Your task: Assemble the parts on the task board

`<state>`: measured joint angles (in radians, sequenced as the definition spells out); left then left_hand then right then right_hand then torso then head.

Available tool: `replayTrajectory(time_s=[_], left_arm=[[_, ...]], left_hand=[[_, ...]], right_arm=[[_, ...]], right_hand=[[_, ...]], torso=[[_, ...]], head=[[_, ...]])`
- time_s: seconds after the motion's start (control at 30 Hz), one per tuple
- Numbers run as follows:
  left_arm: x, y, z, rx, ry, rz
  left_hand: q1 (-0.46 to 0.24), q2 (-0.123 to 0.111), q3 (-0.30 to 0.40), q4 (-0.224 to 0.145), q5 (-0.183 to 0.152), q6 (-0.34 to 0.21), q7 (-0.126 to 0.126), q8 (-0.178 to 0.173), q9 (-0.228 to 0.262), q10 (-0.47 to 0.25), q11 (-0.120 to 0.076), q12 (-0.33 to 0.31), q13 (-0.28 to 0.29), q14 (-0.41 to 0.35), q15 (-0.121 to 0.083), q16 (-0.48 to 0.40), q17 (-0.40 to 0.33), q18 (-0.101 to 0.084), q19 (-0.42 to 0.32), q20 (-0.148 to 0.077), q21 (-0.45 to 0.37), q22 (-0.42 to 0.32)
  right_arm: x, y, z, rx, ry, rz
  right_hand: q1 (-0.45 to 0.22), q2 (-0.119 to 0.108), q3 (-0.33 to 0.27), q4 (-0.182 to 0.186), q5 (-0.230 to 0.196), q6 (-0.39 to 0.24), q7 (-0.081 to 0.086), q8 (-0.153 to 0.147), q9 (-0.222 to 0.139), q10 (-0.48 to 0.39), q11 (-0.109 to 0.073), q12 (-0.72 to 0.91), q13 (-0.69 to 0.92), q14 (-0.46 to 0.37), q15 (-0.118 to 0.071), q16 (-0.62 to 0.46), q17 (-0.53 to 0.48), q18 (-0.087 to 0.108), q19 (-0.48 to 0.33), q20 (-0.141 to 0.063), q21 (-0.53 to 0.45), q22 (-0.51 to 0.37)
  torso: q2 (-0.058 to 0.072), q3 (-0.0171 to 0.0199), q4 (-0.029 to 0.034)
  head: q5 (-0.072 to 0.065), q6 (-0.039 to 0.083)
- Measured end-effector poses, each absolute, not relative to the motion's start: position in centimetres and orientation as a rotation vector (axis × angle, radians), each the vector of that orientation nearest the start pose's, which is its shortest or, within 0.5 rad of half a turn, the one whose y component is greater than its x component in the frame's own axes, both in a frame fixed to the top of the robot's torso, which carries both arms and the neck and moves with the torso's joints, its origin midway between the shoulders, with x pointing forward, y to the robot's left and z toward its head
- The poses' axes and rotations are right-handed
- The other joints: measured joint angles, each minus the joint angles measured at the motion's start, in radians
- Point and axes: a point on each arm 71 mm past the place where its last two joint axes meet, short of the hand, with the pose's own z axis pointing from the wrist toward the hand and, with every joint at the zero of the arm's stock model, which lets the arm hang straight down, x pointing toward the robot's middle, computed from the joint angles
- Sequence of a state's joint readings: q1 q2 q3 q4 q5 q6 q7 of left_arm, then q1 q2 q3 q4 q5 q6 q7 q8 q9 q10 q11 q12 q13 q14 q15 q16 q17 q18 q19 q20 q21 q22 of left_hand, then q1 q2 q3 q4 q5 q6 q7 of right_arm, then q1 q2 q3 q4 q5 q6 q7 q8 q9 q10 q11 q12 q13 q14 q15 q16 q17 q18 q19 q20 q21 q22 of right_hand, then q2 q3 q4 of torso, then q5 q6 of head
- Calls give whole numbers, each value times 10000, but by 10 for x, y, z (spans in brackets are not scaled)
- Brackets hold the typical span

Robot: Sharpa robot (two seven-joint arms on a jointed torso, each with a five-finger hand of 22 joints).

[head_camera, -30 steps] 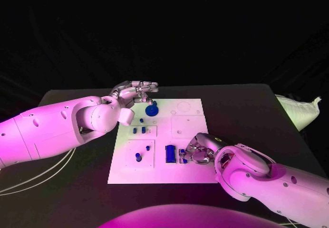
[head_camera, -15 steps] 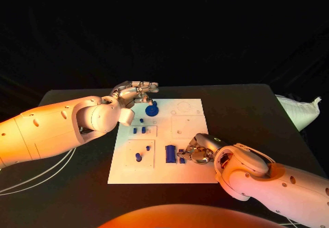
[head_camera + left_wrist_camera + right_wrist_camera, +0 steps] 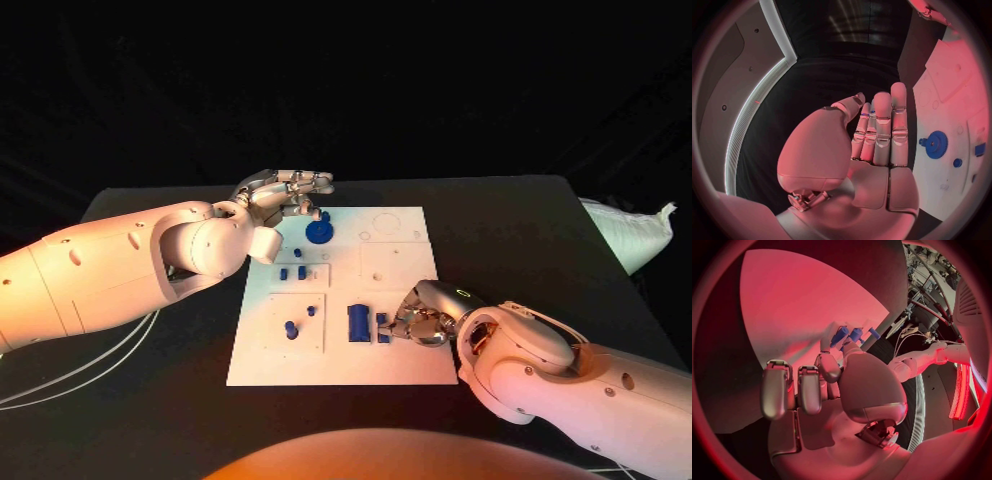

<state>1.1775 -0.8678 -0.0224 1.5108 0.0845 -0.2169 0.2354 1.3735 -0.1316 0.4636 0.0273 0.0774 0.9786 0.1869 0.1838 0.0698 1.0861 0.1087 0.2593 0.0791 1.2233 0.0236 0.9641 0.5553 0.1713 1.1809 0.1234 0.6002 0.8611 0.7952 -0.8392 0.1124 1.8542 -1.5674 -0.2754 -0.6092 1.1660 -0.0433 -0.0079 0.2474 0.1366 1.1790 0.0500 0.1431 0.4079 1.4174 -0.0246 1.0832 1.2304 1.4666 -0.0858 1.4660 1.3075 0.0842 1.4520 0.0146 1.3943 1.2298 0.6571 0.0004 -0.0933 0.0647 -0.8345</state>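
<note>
white board (image 3: 411, 372): task board on black table (image 3: 548, 240), blue parts on it
r hand (image 3: 415, 318): fingers pinch small blue part (image 3: 384, 329)
l hand (image 3: 289, 190): fingers straight, together, holds nothing, by blue gear (image 3: 317, 234)

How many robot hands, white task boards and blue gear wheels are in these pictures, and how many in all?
hands: 2, the left hand and the right hand
task board: 1
blue gear wheel: 1
total: 4

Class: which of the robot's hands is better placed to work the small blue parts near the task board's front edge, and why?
Right. The right hand is already at the small blue parts on the task board; the left hand hovers off its far corner.
</note>
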Motion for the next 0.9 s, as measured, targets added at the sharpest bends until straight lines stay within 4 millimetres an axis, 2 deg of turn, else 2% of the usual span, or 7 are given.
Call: replayTrajectory(time_s=[0.23,0.5,0.83,0.9], left_arm=[[488,222,-195,-13108,15594,-15371],[488,221,-196,-13102,15611,-15381],[488,221,-196,-13100,15628,-15382],[488,221,-196,-13098,15633,-15385]], left_hand=[[0,0,0,0,0,0,0,0,0,-36,36,0,0,0,0,0,-12,0,0,0,-41,-8],[0,0,0,0,0,0,0,0,0,-36,36,0,0,0,0,0,-12,0,0,0,-41,-8],[0,0,0,0,0,0,0,0,0,-36,36,0,0,0,0,0,-11,-1,0,0,-41,-8],[0,0,0,0,0,0,0,0,0,-36,36,0,0,0,0,0,-11,0,0,0,-41,-8]], right_arm=[[357,-142,-270,971,20050,5672],[357,-142,-269,919,19995,5785],[357,-140,-270,836,20013,5877],[357,-140,-271,822,20039,5861]], right_hand=[[34,5,-182,91,-152,0,0,0,21,0,0,0,-1,0,0,0,6,0,0,0,0,0],[34,5,-238,147,-189,0,0,-1,32,-1,0,0,23,0,0,0,4,0,0,0,0,0],[31,8,-294,202,-189,0,0,-1,42,-1,0,0,54,0,0,0,3,1,0,0,0,12],[108,88,-336,160,-189,0,-1,-2,60,-1,1,0,67,0,0,0,3,0,0,0,0,12]], torso=[[3,7,-18],[2,8,-6],[-2,-6,6],[-2,-12,6]], head=[[20,-7],[-35,2],[-58,-12],[-58,-14]])
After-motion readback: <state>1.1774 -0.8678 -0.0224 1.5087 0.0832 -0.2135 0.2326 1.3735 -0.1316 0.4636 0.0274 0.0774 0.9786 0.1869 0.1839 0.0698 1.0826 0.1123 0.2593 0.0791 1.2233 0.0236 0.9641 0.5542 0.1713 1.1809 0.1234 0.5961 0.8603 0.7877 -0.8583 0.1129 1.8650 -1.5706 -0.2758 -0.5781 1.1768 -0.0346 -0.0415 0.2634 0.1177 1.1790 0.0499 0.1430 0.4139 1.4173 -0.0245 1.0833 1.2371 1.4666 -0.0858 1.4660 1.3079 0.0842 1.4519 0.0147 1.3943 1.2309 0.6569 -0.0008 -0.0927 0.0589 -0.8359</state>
